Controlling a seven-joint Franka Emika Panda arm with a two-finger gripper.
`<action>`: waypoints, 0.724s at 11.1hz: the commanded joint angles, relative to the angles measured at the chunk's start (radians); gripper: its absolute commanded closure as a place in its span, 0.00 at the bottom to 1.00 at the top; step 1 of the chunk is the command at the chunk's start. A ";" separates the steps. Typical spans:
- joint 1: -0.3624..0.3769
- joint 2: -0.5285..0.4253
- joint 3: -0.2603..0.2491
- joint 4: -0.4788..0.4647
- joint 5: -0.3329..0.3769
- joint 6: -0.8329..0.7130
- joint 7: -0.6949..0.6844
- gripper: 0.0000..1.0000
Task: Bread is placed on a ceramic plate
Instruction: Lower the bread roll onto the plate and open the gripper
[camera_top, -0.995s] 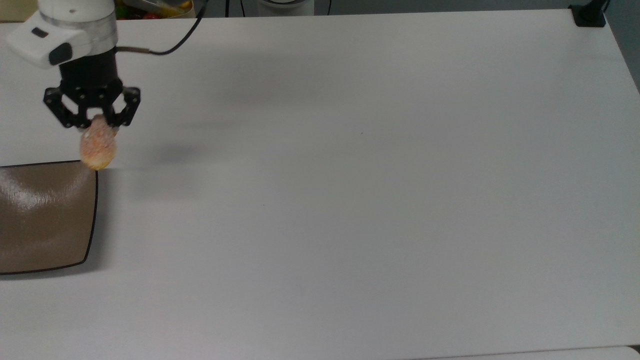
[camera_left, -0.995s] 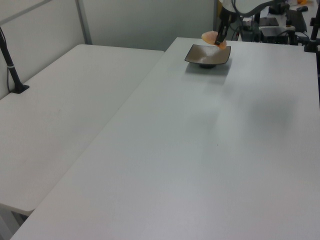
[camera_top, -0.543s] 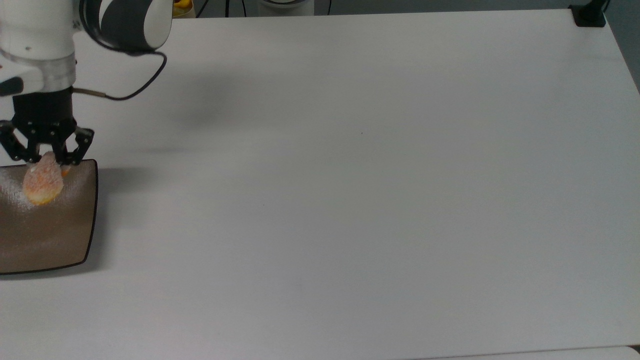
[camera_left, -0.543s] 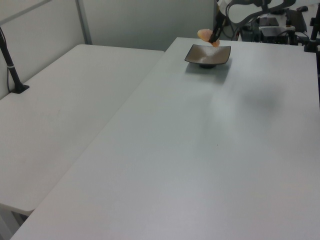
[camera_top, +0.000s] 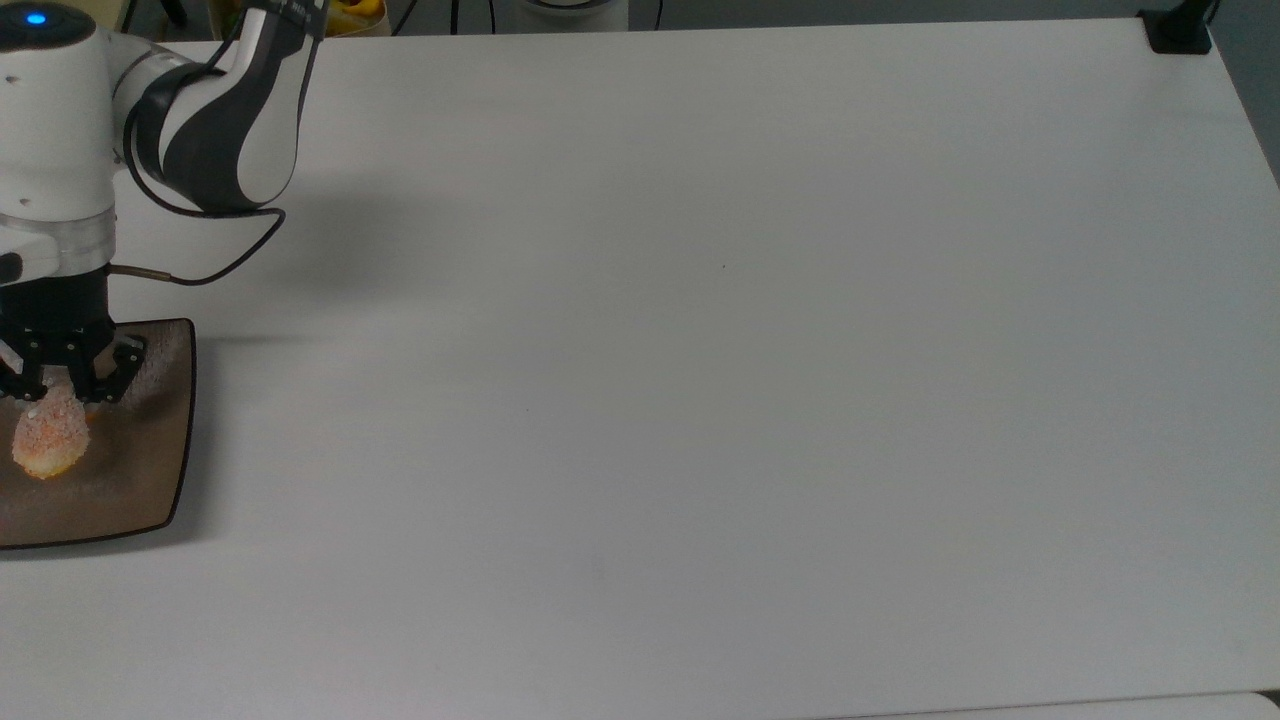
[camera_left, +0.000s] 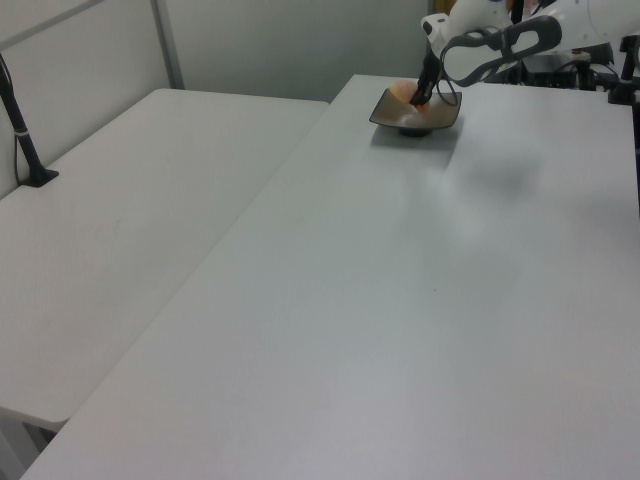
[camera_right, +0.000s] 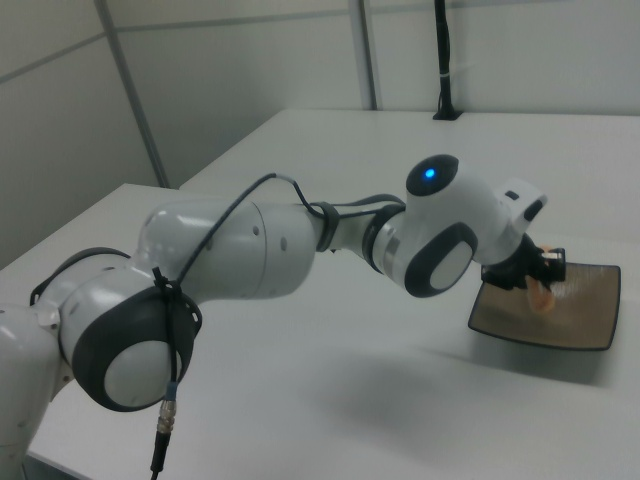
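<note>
Far on the top view's left, the gripper (camera_top: 58, 392) is down over the ceramic plate (camera_top: 150, 480), jaws clamped on the upper end of the bread (camera_top: 48, 440). The sugary orange roll hangs low inside the plate's rim; whether it touches the glaze, I cannot tell. In the left view the plate (camera_left: 440, 118) sits at the white table's (camera_left: 420, 300) far end. In the right view the arm (camera_right: 250, 250) stretches to the plate (camera_right: 580, 320), bread (camera_right: 541, 294) at the tip.
</note>
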 joint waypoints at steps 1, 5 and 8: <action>-0.015 0.033 0.013 0.029 0.010 0.022 -0.040 0.79; -0.012 0.038 0.013 0.003 0.012 0.024 -0.037 0.36; -0.010 0.035 0.013 -0.008 0.012 0.025 -0.031 0.07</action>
